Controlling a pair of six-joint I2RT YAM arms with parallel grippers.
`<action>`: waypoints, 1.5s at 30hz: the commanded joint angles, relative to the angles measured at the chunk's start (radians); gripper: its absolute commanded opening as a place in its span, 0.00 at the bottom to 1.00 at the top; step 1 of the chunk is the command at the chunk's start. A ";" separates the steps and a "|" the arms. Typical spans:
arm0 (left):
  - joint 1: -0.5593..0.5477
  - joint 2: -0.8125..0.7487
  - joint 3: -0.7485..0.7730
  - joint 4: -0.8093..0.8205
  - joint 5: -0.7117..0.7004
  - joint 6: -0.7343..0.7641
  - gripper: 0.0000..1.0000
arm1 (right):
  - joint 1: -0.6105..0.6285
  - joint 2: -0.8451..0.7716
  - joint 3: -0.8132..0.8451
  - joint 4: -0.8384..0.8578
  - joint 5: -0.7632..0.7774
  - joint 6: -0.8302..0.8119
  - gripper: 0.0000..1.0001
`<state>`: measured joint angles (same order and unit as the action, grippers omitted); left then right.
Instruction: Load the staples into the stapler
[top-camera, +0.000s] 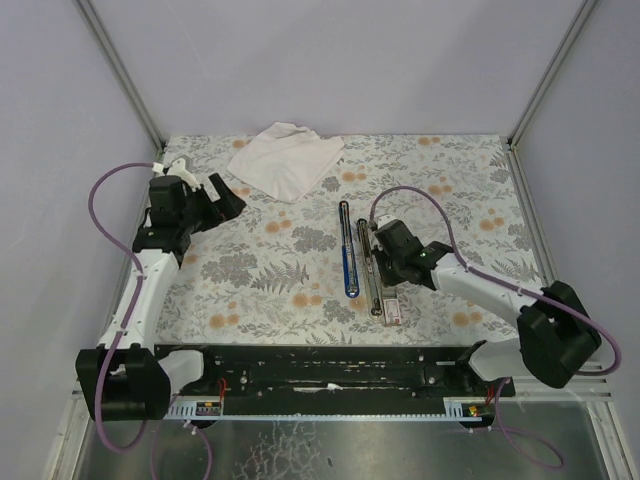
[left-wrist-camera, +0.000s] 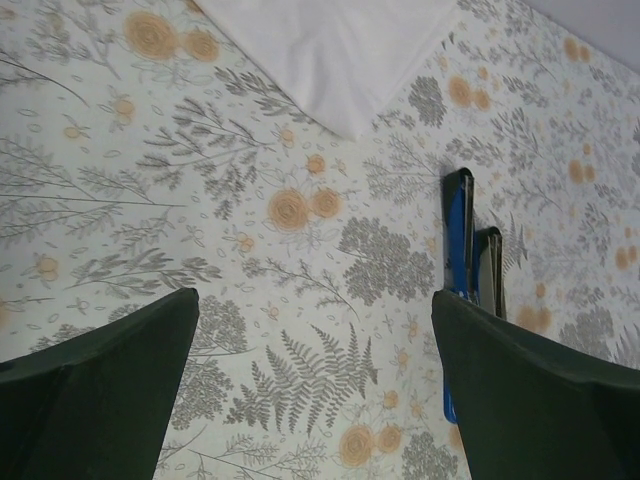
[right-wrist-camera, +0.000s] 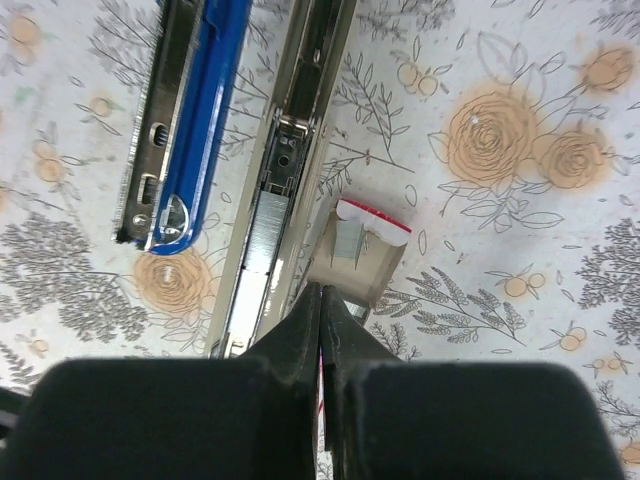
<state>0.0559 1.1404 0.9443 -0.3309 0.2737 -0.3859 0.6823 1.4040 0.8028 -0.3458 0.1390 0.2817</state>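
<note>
My R gripper (right-wrist-camera: 320, 300) is pinched shut, tips touching; maybe sth thin between them, can't tell. Just ahead-right: boxed staples (right-wrist-camera: 356, 246). Ahead-left: opened stapler (right-wrist-camera: 285, 170) w/ a staple strip (right-wrist-camera: 255, 250) inside. Farther left: blue stapler (right-wrist-camera: 195, 110).

A: We log the near end of the staple box (right-wrist-camera: 357, 252) as hidden behind the right gripper (right-wrist-camera: 320, 298).
B: Same for the open stapler (right-wrist-camera: 310, 90); we lose the blue stapler (right-wrist-camera: 205, 110) past the top edge.
</note>
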 joint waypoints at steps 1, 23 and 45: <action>-0.068 -0.015 -0.022 0.098 0.080 0.009 1.00 | -0.012 -0.091 0.061 -0.048 -0.029 0.020 0.00; -0.278 -0.068 -0.085 0.121 0.114 0.048 1.00 | -0.049 0.053 0.066 0.019 0.066 0.087 0.43; -0.278 -0.052 -0.081 0.113 0.099 0.045 1.00 | -0.066 0.154 0.048 0.074 0.037 0.072 0.33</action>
<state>-0.2192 1.0855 0.8574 -0.2398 0.3813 -0.3603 0.6270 1.5536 0.8444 -0.2962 0.1711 0.3515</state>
